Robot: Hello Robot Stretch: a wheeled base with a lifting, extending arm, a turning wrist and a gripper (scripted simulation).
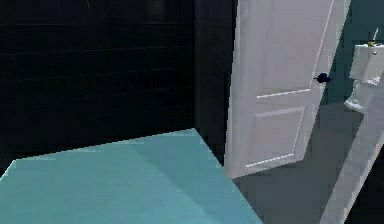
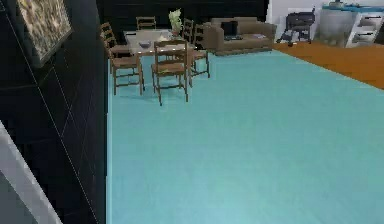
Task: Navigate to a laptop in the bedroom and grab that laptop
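A white panelled door (image 1: 275,90) with a dark knob (image 1: 322,78) is seen standing ajar against a black tiled wall (image 1: 100,70). Past its edge a white fixture (image 1: 362,75), seemingly a toilet, is glimpsed on grey flooring. That opening is therefore judged to lead to a bathroom, not the bedroom that is sought. Teal floor (image 1: 120,185) is spread ahead and out to the arm's side, where it gives way to orange boards (image 2: 345,62) at the far right. On the teal stretch a pale dining table (image 2: 138,40) is ringed by wooden chairs (image 2: 170,68), drawn in as for a meal, and a green plant (image 2: 176,20) is set on it. Beyond it a brown sofa (image 2: 250,38) is placed against the back wall, and a dark squarish thing (image 2: 230,28) rests on its seat; whether that is a laptop cannot be told. A framed picture (image 2: 40,25) is hung on the dark wall at the left. The room is judged a living and dining space, so the search is held to be at an early stage, and where the bedroom's laptop lies cannot be told. The state of the jaws cannot be told either.
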